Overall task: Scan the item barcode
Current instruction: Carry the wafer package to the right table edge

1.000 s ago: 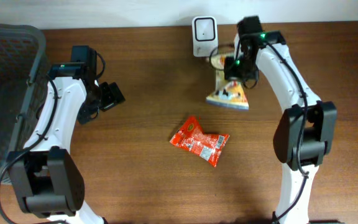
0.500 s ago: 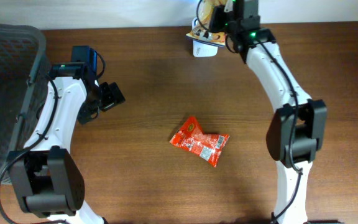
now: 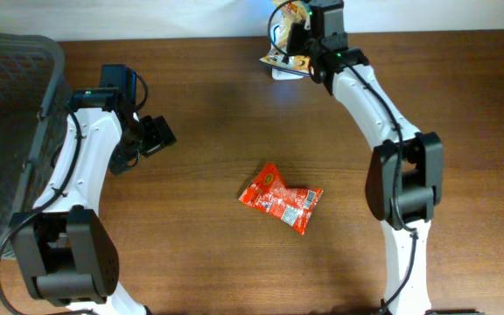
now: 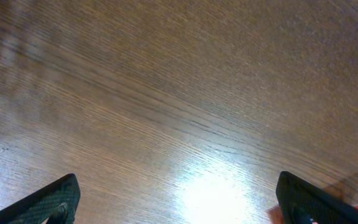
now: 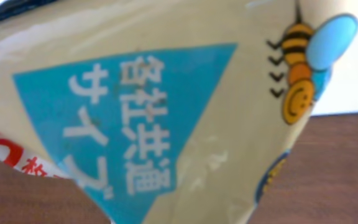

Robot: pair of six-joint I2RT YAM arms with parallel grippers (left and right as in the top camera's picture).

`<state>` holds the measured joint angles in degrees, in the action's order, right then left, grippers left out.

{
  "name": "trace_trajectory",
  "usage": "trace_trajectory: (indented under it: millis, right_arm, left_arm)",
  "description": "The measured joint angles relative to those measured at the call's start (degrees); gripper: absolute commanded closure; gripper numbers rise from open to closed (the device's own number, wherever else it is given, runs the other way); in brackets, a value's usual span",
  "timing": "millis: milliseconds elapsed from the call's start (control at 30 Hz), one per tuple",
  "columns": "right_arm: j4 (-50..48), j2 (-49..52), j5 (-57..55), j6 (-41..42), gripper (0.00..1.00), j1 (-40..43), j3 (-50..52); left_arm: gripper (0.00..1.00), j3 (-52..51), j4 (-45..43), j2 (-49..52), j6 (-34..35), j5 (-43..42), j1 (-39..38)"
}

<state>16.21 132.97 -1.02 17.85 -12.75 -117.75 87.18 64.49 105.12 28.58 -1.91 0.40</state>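
A dark mesh basket point(image 3: 7, 131) is seen outward of the left gripper point(image 4: 179, 202), and its contents cannot be made out. That gripper's jaws are spread wide above the table point(image 3: 208, 105). A yellow snack bag point(image 3: 283, 59) is clamped in the right gripper point(image 3: 304, 35) at the far edge, just above a white scanner point(image 3: 277, 73). A red packet point(image 3: 280, 199) is seen well apart from both, ringed by open wood.

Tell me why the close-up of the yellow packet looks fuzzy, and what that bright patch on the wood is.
Right wrist view: the yellow packet sits very close to the lens, so it looks soft. Left wrist view: the patch is light glaring off the glossy table. Overhead view: sharp, evenly lit.
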Motion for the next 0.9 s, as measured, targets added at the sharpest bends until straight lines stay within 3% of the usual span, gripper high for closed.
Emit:
trace_trajectory:
  millis: [200,333,567,633,667,733,800,833,900]
  right_arm:
    - [23.04,-14.05,-4.26,4.57,0.96,15.87,-0.39]
    - [38.66,-14.03,-10.05,6.80,0.96,28.87,-0.68]
    - [44.87,-9.31,-13.20,7.65,0.96,44.98,-0.42]
    - [44.89,-6.91,-13.55,7.67,0.84,48.72,-0.42]
    - [44.41,-5.53,-13.60,7.58,0.73,50.01,-0.42]
    - [43.19,-4.07,-13.55,7.65,0.65,50.71,-0.42]
    - [41.88,-3.76,-13.57,7.85,0.39,50.71,-0.42]
    - [41.59,-3.78,-13.53,7.72,0.30,50.71,-0.42]
    - [42.91,-3.78,-13.55,7.67,0.27,50.71,-0.42]
  left_arm:
    - [0.01,-0.02,0.02,0.02,0.00,0.00,0.00]
    - [0.01,-0.02,-0.04,0.02,0.00,0.00,0.00]
    - [0.01,-0.02,-0.04,0.02,0.00,0.00,0.00]
    - [0.01,-0.02,-0.02,0.02,0.00,0.00,0.00]
    - [0.01,-0.02,-0.02,0.02,0.00,0.00,0.00]
    - [0.01,-0.02,-0.02,0.02,0.00,0.00,0.00]
    - [0.01,-0.02,-0.04,0.02,0.00,0.00,0.00]
    - [0.01,-0.02,-0.02,0.02,0.00,0.00,0.00]
    - [0.01,-0.02,-0.02,0.02,0.00,0.00,0.00]
